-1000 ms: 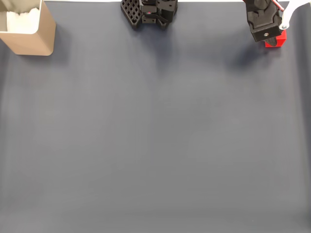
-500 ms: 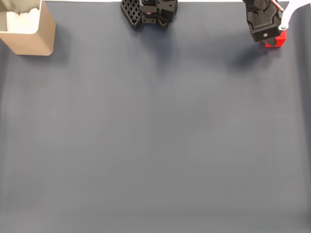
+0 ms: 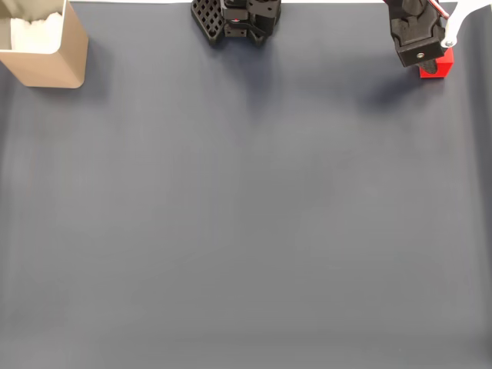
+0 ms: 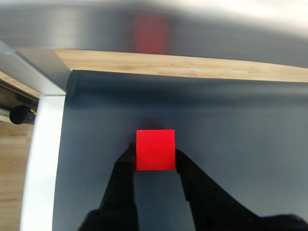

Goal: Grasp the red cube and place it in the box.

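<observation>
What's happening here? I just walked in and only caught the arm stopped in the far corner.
A single robot arm is working on the red cube at the top right corner of the dark mat in the fixed view. In the wrist view, the gripper has its two black fingers against the cube's sides, seemingly closed on it. The cube appears to sit on the mat. The box waits at the top left corner.

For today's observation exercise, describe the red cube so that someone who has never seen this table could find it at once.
In the fixed view, find the dark grey mat and follow it to its top right corner. There the black gripper has a finger on each side of the red cube. It is the one bright red thing, far from the tan box at the top left.
</observation>
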You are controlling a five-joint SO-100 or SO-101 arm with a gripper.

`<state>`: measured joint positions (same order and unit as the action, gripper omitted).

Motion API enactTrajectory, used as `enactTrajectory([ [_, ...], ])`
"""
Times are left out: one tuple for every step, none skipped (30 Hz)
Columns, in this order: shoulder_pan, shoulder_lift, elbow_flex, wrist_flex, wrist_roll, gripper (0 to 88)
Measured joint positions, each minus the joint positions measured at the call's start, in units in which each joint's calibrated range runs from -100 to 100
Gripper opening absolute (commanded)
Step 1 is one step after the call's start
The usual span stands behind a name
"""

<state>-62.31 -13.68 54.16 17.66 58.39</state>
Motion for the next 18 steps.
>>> enactTrajectory([
  [0.0, 0.0, 0.0, 0.0, 0.0, 0.0],
  [0.0, 0.0, 0.0, 0.0, 0.0, 0.0],
  [0.0, 0.0, 0.0, 0.0, 0.0, 0.0],
  [0.0, 0.0, 0.0, 0.0, 0.1, 0.0],
  [0.0, 0.0, 0.0, 0.1, 0.2, 0.0],
  [0.1, 0.0, 0.0, 0.3, 0.2, 0.0],
  [0.1, 0.0, 0.0, 0.6, 0.1, 0.0],
  [0.1, -0.1, -0.1, 1.0, -0.1, 0.0],
  [0.1, -0.3, -0.6, 1.6, 0.0, 0.0],
  [0.6, -0.5, -1.3, 2.3, 0.2, 0.0],
  [1.0, -1.0, -1.8, 3.1, 0.1, 0.0],
  [1.5, -1.5, -2.4, 3.9, 0.1, 0.0],
  [2.0, -2.0, -3.1, 4.9, 0.1, 0.0],
  [2.7, -2.7, -3.5, 6.0, -0.2, 0.0],
  [3.3, -3.4, -4.0, 7.1, -0.6, 0.0],
  [3.9, -4.2, -4.4, 8.1, -0.6, 0.0],
  [4.5, -5.1, -4.6, 9.1, -0.6, 0.0],
  [5.0, -6.1, -5.0, 10.3, -0.6, 0.0],
])
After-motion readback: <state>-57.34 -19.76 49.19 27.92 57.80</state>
